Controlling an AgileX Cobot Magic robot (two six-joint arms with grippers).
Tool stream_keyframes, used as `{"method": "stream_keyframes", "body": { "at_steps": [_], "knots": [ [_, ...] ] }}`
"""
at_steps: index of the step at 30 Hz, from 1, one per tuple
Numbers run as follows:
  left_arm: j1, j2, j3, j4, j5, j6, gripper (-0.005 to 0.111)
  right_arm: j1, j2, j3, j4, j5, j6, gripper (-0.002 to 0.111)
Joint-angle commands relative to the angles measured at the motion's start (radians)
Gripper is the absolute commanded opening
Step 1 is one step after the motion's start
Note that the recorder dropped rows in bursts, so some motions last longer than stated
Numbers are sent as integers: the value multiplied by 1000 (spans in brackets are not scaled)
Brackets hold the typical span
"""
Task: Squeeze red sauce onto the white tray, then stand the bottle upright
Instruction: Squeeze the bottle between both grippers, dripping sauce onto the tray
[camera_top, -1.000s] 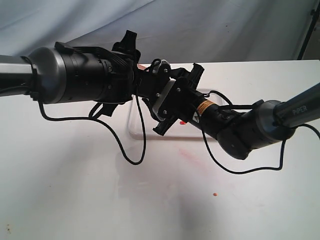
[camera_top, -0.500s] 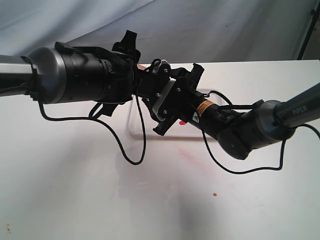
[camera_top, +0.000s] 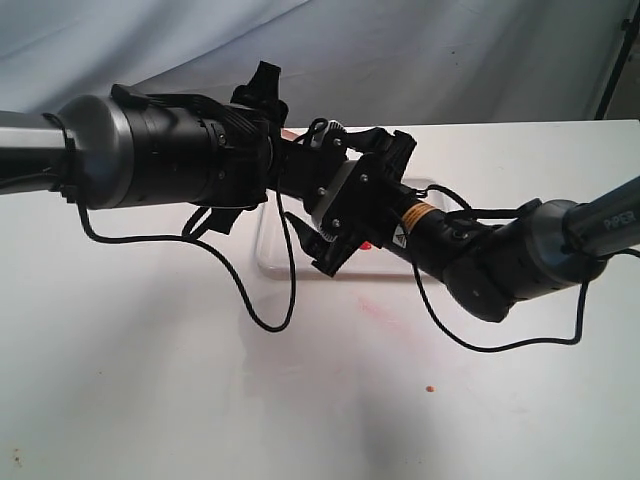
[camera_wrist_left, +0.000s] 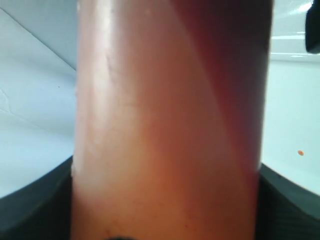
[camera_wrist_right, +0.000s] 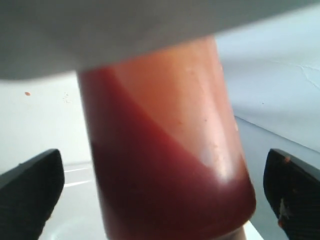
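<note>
Where the two arms meet over the white tray (camera_top: 268, 245), left hand (camera_wrist_left: 160, 205) grips the bottle (camera_wrist_left: 170, 100); red sauce (camera_wrist_right: 150, 195) sits dark inside. Right hand (camera_wrist_right: 162, 187) wide, fingers clear of the bottle. Stray red drop (camera_top: 429, 387) on bench (camera_top: 150, 380).

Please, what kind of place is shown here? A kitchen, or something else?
Probably a robot test bench, not a kitchen: a left arm and a right arm work over a white table, with a pale cloth backdrop behind and a dark stand leg at the edge.
</note>
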Motion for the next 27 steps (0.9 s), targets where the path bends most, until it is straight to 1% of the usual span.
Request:
{"method": "stream_keyframes", "body": {
  "at_steps": [1,5,8,17,21,24,26,27],
  "knots": [
    [-8,-28,-11,9,-17,-18,0,-7,-22,8,-14,14,54,105],
    [-8,-28,-11,9,-17,-18,0,-7,-22,8,-39,21,119,105],
    [-8,-28,-11,9,-17,-18,0,-7,-22,12,-39,29,133,105],
    [-8,-28,-11,9,-17,-18,0,-7,-98,96,-62,27,143,105],
    [-8,-28,-11,9,-17,-18,0,-7,-152,134,-108,17,210,105],
    [-8,-28,-11,9,-13,-18,0,-13,-194,134,-108,122,231,105],
    [-8,-28,-11,13,-13,-18,0,-43,-217,134,-127,186,251,105],
    [-8,-28,-11,15,-13,-18,0,-70,-225,134,-163,199,300,105]
  ]
}}
